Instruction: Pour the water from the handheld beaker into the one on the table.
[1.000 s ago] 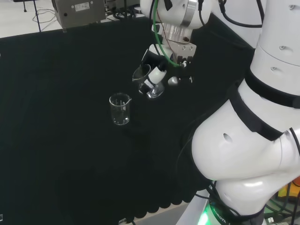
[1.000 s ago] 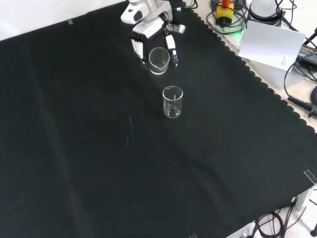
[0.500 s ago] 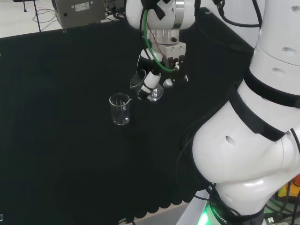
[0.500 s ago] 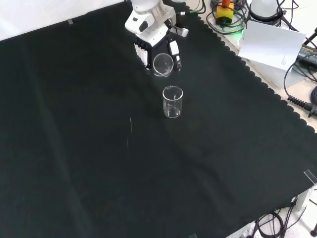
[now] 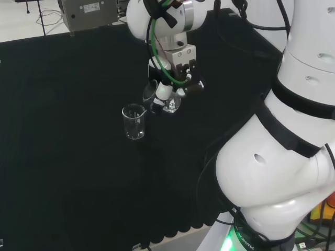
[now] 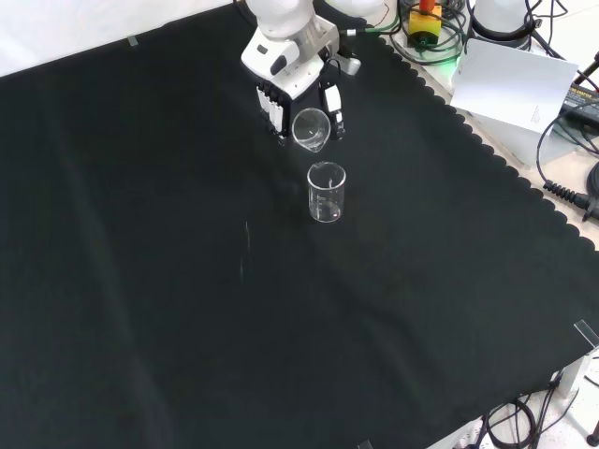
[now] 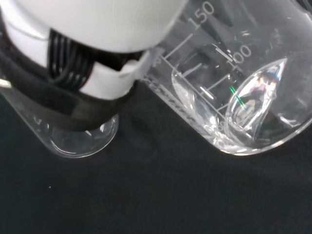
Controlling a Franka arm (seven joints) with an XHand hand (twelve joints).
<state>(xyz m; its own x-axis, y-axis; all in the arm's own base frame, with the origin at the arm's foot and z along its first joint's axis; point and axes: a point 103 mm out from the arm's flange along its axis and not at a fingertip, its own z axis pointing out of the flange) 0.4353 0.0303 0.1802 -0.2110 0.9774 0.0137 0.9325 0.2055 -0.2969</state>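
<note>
The hand [image 6: 298, 89] has its fingers [image 6: 273, 108] curled round a tilted beaker [image 6: 310, 128], held in the air with its mouth turned toward the second beaker [image 6: 326, 192], which stands upright on the surface [image 6: 187, 309]. In the front view the held beaker's lip sits just above and behind the standing one's rim, not touching. Bare black cloth lies open all round the standing beaker, and the scalloped edge [image 6: 487, 150] is well off to the right.

White arm [image 5: 282, 157], green cable [image 5: 155, 42]
</note>
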